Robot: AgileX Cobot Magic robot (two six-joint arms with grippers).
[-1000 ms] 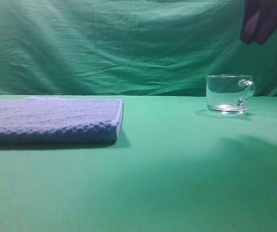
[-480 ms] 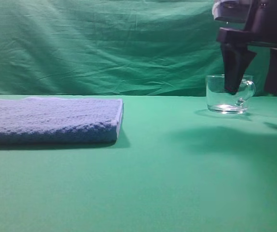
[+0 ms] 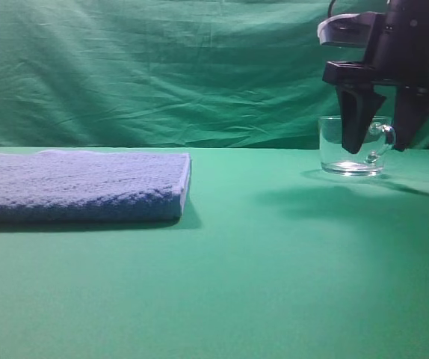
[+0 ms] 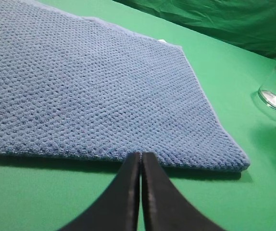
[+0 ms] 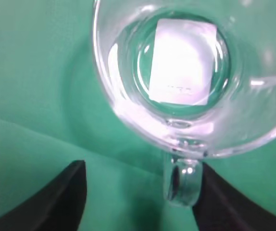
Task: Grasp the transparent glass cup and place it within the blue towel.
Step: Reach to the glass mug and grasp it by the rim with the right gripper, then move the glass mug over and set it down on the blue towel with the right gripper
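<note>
green table (image 3: 274, 284), blue towel (image 3: 80, 187), glass cup (image 3: 353, 146)

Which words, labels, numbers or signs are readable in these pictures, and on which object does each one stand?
Nothing can be read with certainty.
White label under the base of the transparent glass cup: one short line of small dark characters, too blurred to read.
Blue towel: no text visible.
Right pincer and left pincer: no readable marking.
Green cloth: no text.
</note>
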